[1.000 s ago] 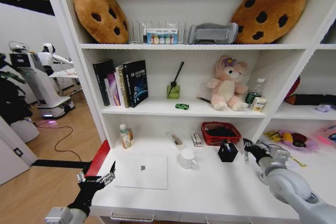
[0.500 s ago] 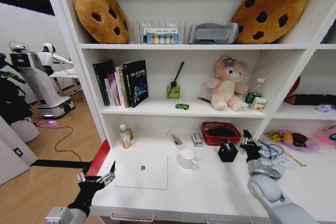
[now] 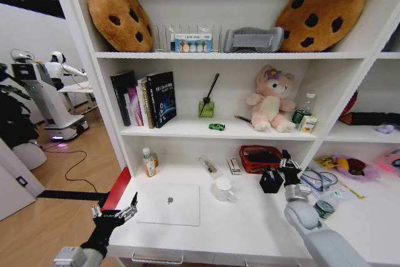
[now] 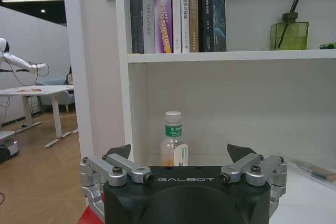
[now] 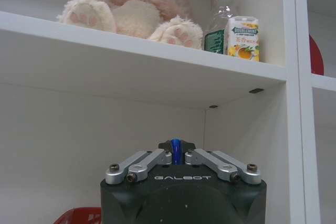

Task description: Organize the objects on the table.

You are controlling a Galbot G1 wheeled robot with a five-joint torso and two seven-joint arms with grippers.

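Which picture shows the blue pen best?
The right wrist view: the blue pen stands pinched between the right gripper fingers. In the head view the right gripper covers it beside the black pen holder. The left wrist view faces a bottle instead.

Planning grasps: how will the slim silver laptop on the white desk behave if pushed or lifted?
Closed and flat on the white desk, the slim silver laptop would probably slide rather than tip. Its thin metal-looking shell likely stays stiff but gives little edge to pinch. The open left gripper hovers off its left edge.
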